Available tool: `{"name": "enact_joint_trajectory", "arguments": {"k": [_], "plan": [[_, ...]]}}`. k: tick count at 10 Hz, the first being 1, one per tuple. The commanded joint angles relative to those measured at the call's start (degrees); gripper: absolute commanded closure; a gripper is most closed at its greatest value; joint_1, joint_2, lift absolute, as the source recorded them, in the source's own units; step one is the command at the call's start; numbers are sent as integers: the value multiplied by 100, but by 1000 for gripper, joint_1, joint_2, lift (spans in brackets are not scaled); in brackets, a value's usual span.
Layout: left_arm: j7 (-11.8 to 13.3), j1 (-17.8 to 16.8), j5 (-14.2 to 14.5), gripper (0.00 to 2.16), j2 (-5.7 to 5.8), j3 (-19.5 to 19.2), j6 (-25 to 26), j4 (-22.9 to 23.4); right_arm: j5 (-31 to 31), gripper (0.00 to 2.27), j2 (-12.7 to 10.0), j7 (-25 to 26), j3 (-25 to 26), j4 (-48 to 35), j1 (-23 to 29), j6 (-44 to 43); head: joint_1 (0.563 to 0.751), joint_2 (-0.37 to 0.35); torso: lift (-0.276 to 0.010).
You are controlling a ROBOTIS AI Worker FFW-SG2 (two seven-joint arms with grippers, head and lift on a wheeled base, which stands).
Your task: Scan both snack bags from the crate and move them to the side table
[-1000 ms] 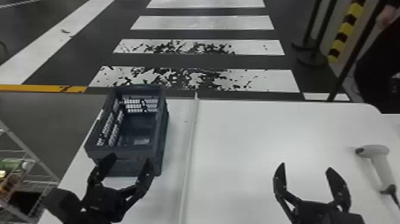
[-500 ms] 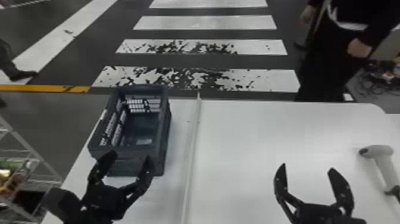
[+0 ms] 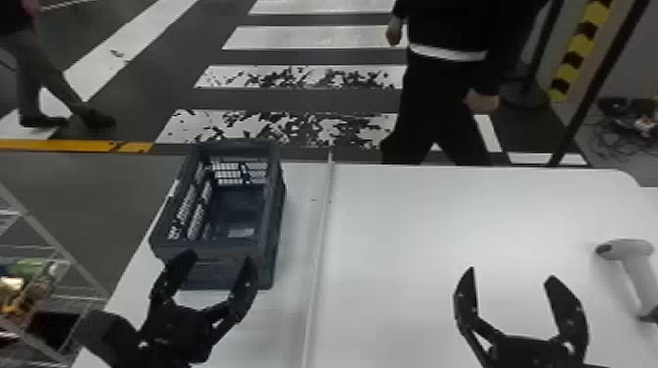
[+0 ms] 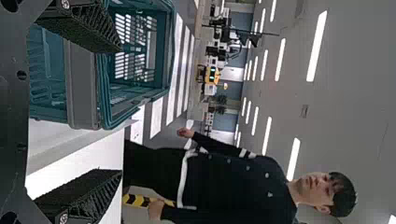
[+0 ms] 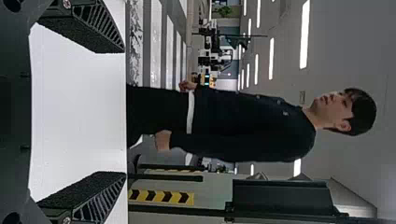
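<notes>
In the head view my left gripper [image 3: 220, 266] stands open just at the near end of the dark crate [image 3: 274, 230], its fingers over the crate's near wall. The crate's visible floor bears only a small pale patch; no snack bag can be made out in it. My right gripper [image 3: 511, 276] is open above the white table [image 3: 416, 235], nothing between its fingers. A white scanner [image 3: 631, 269] lies at the table's right. In the left wrist view the open left gripper [image 4: 119, 109] has the crate [image 4: 84, 84] beyond it. The right wrist view has the open right gripper [image 5: 123, 112] over bare tabletop.
A pale raised strip [image 3: 320, 244] runs along the table between the crate and the right gripper. At the far left stands a wire rack [image 3: 54, 244] with colourful packages on it. Barrier posts stand beyond the table's far right.
Both grippers hold their places and stay open. The crate and scanner have shifted very slightly to the right in the head view.
</notes>
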State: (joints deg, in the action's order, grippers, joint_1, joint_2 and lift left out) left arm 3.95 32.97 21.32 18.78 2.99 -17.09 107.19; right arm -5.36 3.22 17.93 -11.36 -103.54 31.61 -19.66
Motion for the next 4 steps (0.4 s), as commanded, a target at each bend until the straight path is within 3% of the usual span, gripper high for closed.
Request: {"name": "enact_joint_trajectory", "arguments": {"k": [1, 4], "plan": [[10, 8, -14, 73, -33, 0, 0, -14, 9, 53, -15, 0, -6, 9, 21, -94, 695, 92, -99], [10, 25, -31, 73, -68, 0, 0, -14, 17, 53, -32, 0, 2, 35, 30, -147, 695, 91, -99]]}}
